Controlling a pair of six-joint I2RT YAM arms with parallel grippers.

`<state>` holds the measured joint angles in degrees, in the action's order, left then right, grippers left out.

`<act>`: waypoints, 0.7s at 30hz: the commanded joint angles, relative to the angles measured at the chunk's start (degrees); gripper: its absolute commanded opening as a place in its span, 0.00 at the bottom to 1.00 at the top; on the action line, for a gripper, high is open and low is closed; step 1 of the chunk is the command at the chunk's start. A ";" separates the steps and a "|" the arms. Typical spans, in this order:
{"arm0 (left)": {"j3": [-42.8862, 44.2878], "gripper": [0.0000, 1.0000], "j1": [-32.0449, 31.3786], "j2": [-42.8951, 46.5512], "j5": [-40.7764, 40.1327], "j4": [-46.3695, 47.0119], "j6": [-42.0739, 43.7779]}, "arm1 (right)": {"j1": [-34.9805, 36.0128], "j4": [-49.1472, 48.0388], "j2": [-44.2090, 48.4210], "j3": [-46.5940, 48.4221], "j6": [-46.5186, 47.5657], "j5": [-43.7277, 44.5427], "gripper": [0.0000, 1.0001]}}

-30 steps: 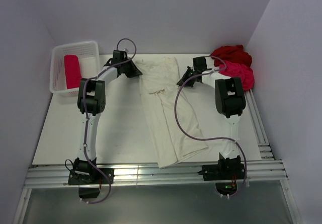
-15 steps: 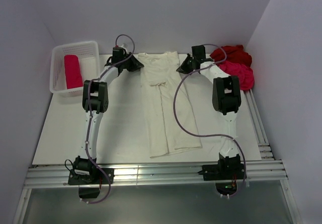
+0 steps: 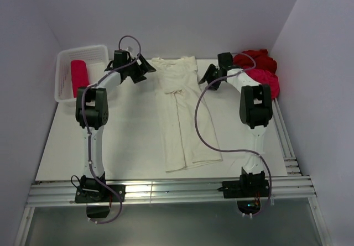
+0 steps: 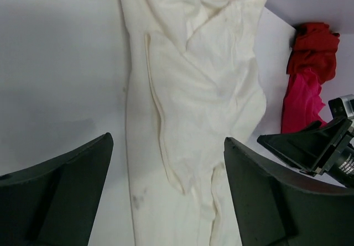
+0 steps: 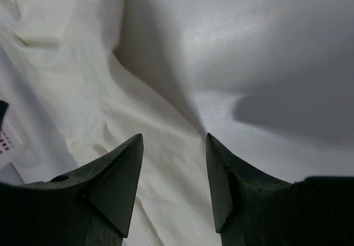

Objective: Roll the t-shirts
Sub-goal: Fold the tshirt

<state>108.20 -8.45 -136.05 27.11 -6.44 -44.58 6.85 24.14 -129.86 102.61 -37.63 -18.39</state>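
A cream-white t-shirt [image 3: 180,113] lies as a long narrow strip down the middle of the table, its collar end at the far edge. My left gripper [image 3: 145,69] hovers open just left of that end, and the cloth [image 4: 193,80] lies flat below its spread jaws [image 4: 167,141]. My right gripper [image 3: 206,77] stands open at the shirt's right edge, over the cloth [image 5: 83,91], with nothing between its fingers [image 5: 173,136]. A dark red t-shirt [image 3: 255,58] and a hot pink one [image 3: 265,80] are heaped at the far right. A pink-red roll [image 3: 79,74] lies in the basket.
A white mesh basket [image 3: 83,51] stands at the far left corner. Walls close in the table at the back and on both sides. An aluminium rail [image 3: 166,190] runs along the near edge by the arm bases.
Both grippers, shut on the shirt's far corners a second ago, have opened and let go. The shirt was drawn toward the far edge and now lies straight. The left gripper has risen.
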 commanded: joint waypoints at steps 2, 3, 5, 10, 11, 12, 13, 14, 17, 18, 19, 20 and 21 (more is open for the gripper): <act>-6.24 0.87 -0.69 13.69 -1.79 -5.16 4.58 | -0.35 3.19 14.36 -9.06 4.66 1.34 0.56; -8.77 0.87 -0.95 15.36 -2.06 -5.86 4.41 | -0.26 4.15 17.68 -10.57 4.93 1.52 0.56; -12.03 0.87 -1.57 20.54 -2.67 -7.96 3.71 | 0.18 7.49 21.13 -15.21 6.07 1.69 0.56; -27.32 0.87 -5.69 33.79 -3.99 -10.79 -0.06 | 1.06 11.80 33.85 -29.19 7.65 1.69 0.56; -30.13 0.87 -7.62 35.92 -3.74 -10.35 -1.29 | 1.06 11.89 36.24 -34.79 7.74 1.69 0.55; -35.46 0.87 -8.77 39.86 -3.73 -10.26 -1.91 | 1.06 11.89 38.26 -37.63 7.92 1.08 0.55; -37.95 0.87 -9.82 41.81 -4.26 -10.70 -2.53 | 1.15 12.33 42.37 -40.27 7.75 1.08 0.55; -40.50 0.87 -12.27 43.66 -4.61 -10.70 -4.10 | 1.23 12.42 44.24 -45.17 7.40 1.17 0.55; -50.43 0.87 -17.02 51.04 -6.01 -10.44 -8.66 | 1.15 14.00 50.91 -53.00 6.43 2.74 0.54; -54.98 0.87 -18.26 54.80 -6.37 -10.09 -9.99 | 1.15 14.35 52.42 -54.52 6.25 3.62 0.54; -57.29 0.87 -19.23 56.75 -7.59 -9.13 -11.39 | 1.23 15.14 53.56 -56.97 6.25 4.24 0.54; -61.58 0.87 -21.41 58.60 -8.12 -8.34 -14.37 | 1.15 15.49 55.40 -58.12 6.25 4.76 0.54; -63.53 0.87 -22.31 62.01 -8.39 -7.55 -15.88 | 1.15 15.85 56.03 -59.09 6.16 5.20 0.53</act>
<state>50.24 -28.56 -81.03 21.67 -15.81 -53.08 7.94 38.50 -77.97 45.25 -31.44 -15.68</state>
